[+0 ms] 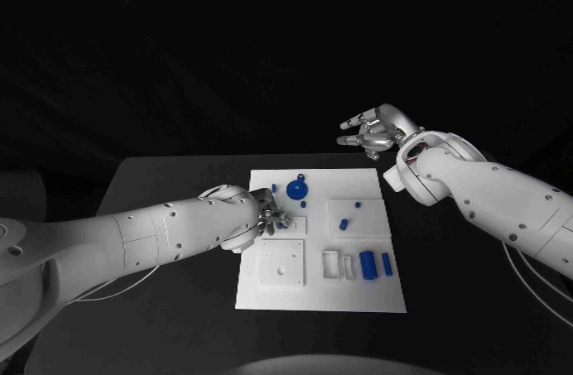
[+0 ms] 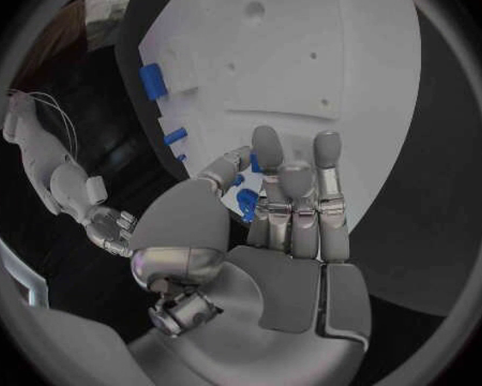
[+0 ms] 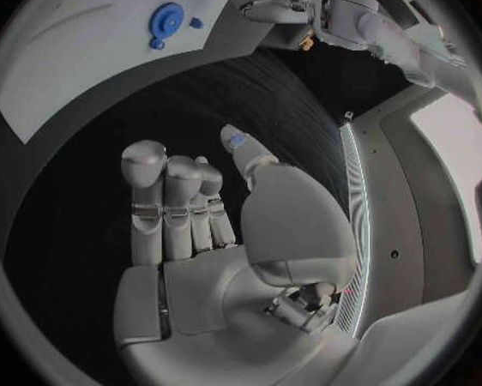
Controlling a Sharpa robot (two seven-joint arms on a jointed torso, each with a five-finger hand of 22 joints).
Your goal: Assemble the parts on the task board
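Left robot hand (image 1: pixel 265 216) pinches blue part (image 2: pixel 246 202); right robot hand (image 1: pixel 376 131) raised, empty.

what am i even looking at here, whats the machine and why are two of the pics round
It is a robot with two white arms, each ending in a silver hand. The square picture looks down from its head at a black table holding a white task board with small blue parts, such as a round blue disc. The round pictures come from fisheye cameras at each wrist, behind that hand. The left hand reaches over the board's left side, and its fingers pinch a small blue part. The right hand hangs raised beyond the board, holding nothing.
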